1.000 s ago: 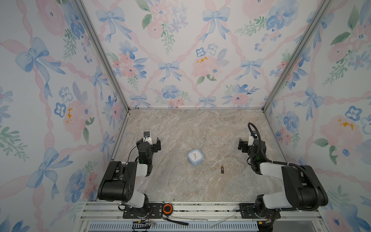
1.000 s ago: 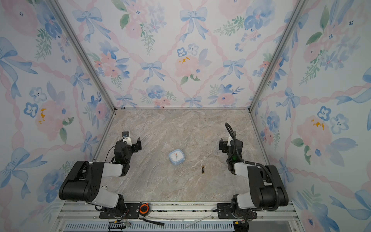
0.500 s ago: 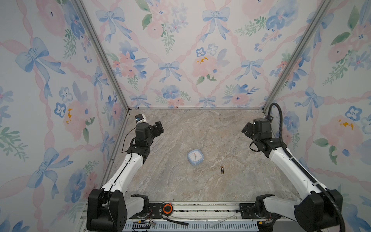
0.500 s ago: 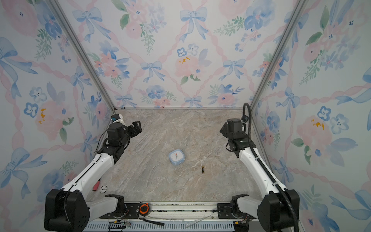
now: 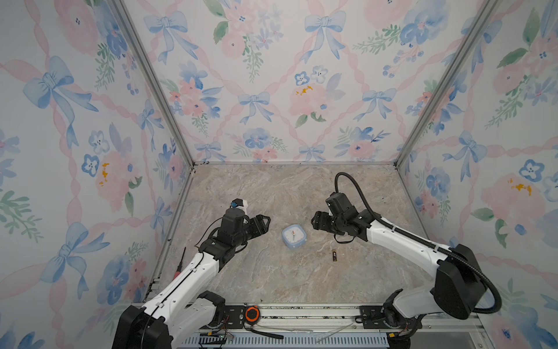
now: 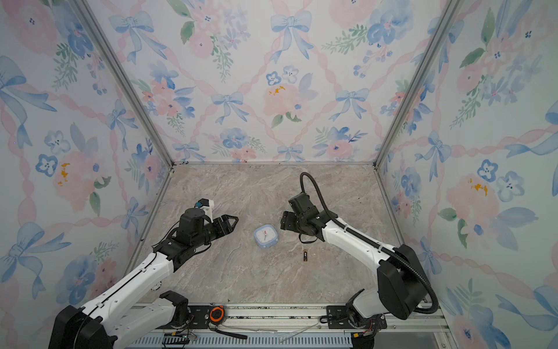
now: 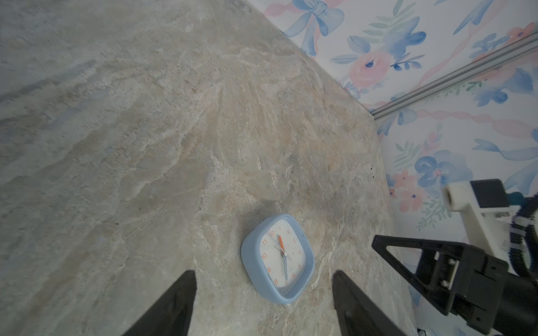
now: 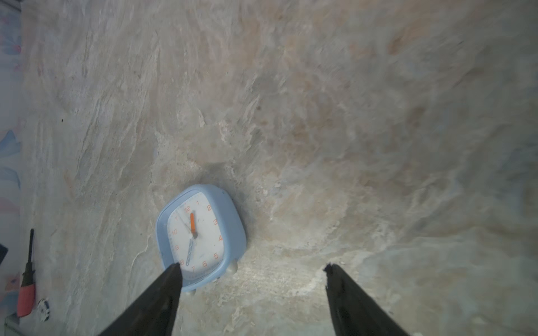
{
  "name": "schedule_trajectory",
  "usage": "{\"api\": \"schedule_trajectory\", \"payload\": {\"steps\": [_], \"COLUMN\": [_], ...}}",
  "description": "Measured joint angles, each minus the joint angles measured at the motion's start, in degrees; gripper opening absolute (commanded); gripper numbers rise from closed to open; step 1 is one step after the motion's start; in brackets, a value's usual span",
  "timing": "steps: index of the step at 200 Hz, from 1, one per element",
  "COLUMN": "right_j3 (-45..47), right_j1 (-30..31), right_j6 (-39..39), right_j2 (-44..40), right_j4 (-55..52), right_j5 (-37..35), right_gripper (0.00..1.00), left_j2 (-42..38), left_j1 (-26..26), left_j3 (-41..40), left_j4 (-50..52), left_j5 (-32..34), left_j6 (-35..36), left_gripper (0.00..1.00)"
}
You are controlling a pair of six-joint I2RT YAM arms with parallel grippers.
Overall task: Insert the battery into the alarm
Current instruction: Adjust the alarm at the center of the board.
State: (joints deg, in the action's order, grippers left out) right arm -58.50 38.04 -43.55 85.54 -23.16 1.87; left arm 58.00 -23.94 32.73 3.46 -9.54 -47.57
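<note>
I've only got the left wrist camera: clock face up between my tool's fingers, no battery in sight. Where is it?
Observer: The battery lies on the table, to the robot's right of the alarm and nearer the front rail.
Operator: Anything else lying around?
Observer: A red-handled screwdriver lies along the table's left edge.
Operator: Anything on the rail?
Observer: An orange-and-black tape measure sits on it.

alarm point(image 5: 293, 236) back hidden, battery point(image 5: 334, 255) markings too small
</note>
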Motion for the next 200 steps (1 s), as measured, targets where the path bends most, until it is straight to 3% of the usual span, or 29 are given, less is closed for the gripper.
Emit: {"api": "schedule_trajectory", "payload": {"steps": [28,63,111,200], "right_j3": [2.4,3.3,7.3,8.8], "right_j1": [-1.1,-3.2,-5.0,-5.3], "right_j6": [-3.5,-6.3,-9.6,-12.0], "right_j2": [4.7,9.0,13.9,17.0], "right_j4": [6.5,12.8,22.0,33.1], "right_j5": [10.2,17.1,22.5,28.7], "right_gripper": [0.76,0.78,0.81,0.82], "left_j2": [7.0,15.5,22.5,29.2], "left_j1": [-1.8,-2.0,-3.1,-4.5], "left_j3": [-1.7,-1.5,-0.4,2.6], "left_j4": [-5.5,-11.2,-14.9,-16.2], "left_j5": [-2.9,-5.5,-8.3,-9.9], "left_j6": [-4.5,-9.7,-14.3,-14.6], "left_gripper": [0.72,0.72,0.65,0.50]}}
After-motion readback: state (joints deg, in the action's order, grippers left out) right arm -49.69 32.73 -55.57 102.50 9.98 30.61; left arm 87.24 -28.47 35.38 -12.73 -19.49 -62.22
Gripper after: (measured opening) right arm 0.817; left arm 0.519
